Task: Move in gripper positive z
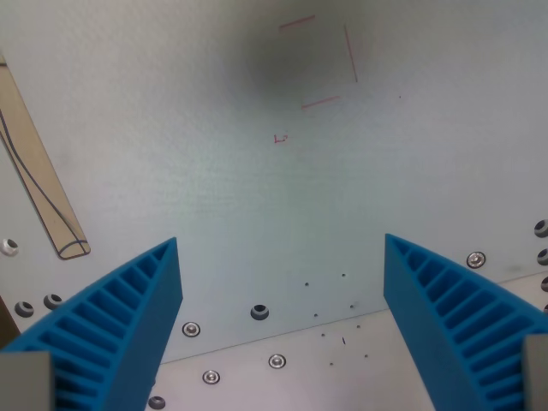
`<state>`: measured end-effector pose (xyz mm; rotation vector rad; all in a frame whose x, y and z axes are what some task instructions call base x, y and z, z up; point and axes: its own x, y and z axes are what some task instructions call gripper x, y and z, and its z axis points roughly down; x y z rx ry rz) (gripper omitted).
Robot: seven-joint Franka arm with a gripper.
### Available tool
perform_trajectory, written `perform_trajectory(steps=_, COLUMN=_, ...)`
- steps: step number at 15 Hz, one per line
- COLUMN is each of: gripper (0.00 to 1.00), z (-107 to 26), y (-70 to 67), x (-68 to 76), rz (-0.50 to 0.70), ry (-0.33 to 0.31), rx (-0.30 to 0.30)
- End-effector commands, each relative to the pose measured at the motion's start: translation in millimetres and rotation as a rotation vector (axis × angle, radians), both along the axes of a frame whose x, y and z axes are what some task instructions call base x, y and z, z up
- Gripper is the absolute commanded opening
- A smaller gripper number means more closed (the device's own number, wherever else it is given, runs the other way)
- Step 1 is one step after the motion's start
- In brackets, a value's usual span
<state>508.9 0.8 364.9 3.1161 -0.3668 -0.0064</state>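
Blue ribbed gripper [282, 287] hangs wide apart, nothing between its fingers [128, 317], likely because the task is pure z motion. Below, bare white desk [214, 197] with red square marking [318, 62], bolts [259, 312] near.

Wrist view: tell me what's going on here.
Nothing is being handled. The gripper hangs open over a pale plate, its two blue ribbed fingers spread wide with nothing between them. The plate carries faint red line marks towards the top, a dark shadow beside them, and screws along its near edge. A tan strip lies at the wrist view's left.
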Motion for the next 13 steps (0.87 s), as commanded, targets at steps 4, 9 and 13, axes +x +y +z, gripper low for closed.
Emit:
perform_trajectory(steps=4, gripper=1.0, z=-17.9, y=-0.2, x=-0.2, rz=0.0, ry=-0.004, rx=0.0)
perform_trajectory(steps=9, gripper=1.0, z=-42.9, y=-0.3, x=-0.2, rz=0.0, ry=-0.004, rx=0.0)
perform_trajectory(steps=13, gripper=1.0, z=-62.9, y=-0.3, x=-0.2, rz=0.0, ry=-0.004, rx=0.0)
